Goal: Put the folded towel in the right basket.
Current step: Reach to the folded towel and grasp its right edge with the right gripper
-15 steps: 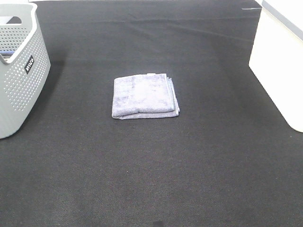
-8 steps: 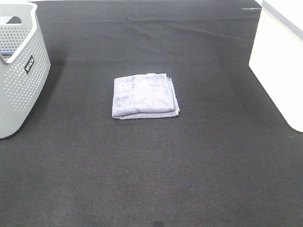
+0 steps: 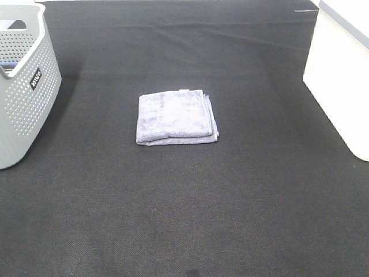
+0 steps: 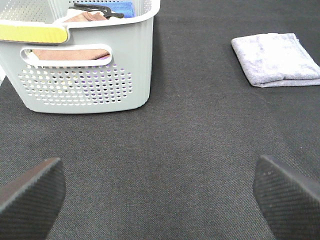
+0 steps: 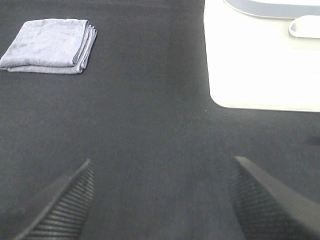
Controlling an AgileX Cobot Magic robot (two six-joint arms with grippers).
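The black tabletop (image 3: 184, 225) looks the same as it did a second ago: nothing has shifted, so the task has apparently not begun. The white basket (image 3: 340, 86), the target, stands at the right edge, and the grey perforated basket (image 3: 23, 98) at the left. The folded towel (image 3: 176, 116) lies flat near the middle, well apart from both and untouched. The left gripper (image 4: 160, 192) and the right gripper (image 5: 165, 197) are both spread wide with nothing between the fingers, and both are far from the towel. The right arm, being nearer the target, seems the likelier one to reach for it.
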